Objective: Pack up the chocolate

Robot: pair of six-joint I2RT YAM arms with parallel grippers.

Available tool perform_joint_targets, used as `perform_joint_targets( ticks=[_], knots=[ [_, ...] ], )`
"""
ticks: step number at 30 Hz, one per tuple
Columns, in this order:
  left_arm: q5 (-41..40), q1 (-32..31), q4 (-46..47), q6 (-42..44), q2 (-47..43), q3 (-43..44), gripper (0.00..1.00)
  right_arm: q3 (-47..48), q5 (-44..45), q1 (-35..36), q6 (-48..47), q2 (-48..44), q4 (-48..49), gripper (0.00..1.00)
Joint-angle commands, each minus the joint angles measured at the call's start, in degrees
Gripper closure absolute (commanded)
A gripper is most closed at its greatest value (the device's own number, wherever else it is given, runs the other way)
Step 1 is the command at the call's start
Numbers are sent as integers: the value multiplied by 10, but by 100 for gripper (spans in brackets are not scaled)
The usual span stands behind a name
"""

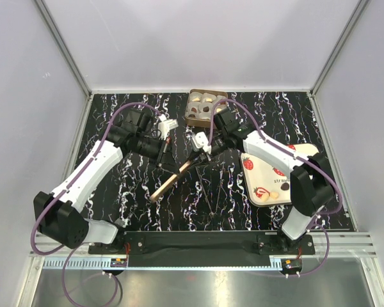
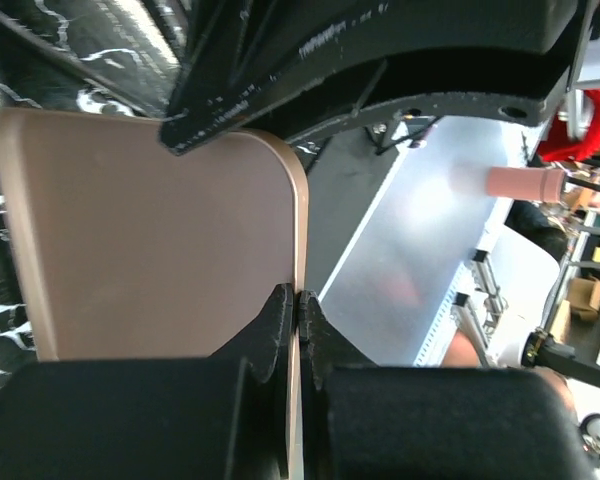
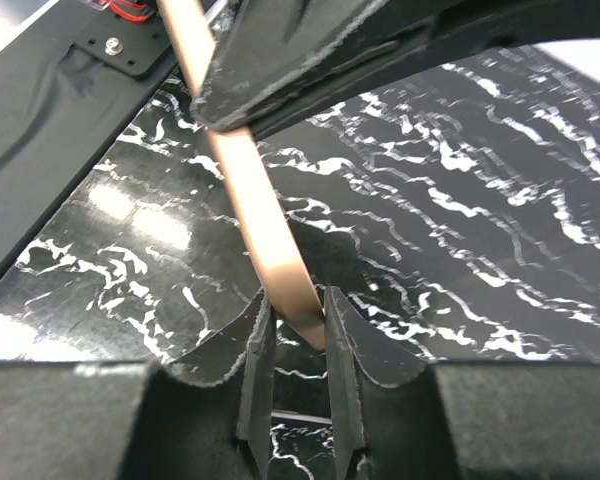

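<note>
Left gripper [image 2: 298, 298] is clamped tight on one edge of the flat tan rounded-corner plastic lid [image 2: 160, 250]. Left arm reaches forward over the black marbled table [image 1: 102, 109]. The lid hangs tilted between both arms, just short of the brown cardboard box [image 1: 193, 121]. Small round chocolates [image 1: 205, 110] sit in the box, so packing looks mostly done with the lid not yet on. Right gripper [image 3: 295, 305] pinches the lid's other edge, arm bent inward. A few candies lie on the white strawberry-print tray [image 1: 269, 179], unpacked.

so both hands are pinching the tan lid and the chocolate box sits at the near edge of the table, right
No: the chocolate box sits at the far edge of the table, by the back wall, as the top view shows. The left hand and right hand are both pinching the tan lid.
</note>
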Motion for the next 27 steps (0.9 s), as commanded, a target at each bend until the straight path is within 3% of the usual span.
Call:
perform_joint_targets(
  ticks=[1,8,11,12,14,16,17,22,27],
  knots=[
    [-131,15,112,33,21,18,100,46,-139,21,-22,-1,-75,97],
    [-189,16,138,10,19,10,100,125,-187,10,-90,61,-200,100],
    [-217,23,160,-20,12,12,85,168,-196,8,-166,97,-291,100],
    [-225,29,174,-36,9,15,71,190,-208,6,-180,109,-330,100],
    [-243,36,187,-49,3,22,66,213,-226,-2,-250,144,-381,100],
    [-245,52,199,-63,2,38,61,266,-245,-13,-381,196,-509,100],
    [-247,58,205,-71,3,44,60,314,-266,-15,-444,219,-632,100],
    [-294,95,222,-86,-3,75,53,336,-313,-43,-451,278,-629,100],
    [-364,147,263,-115,-39,37,46,359,-315,-51,-442,299,-630,100]
  ],
)
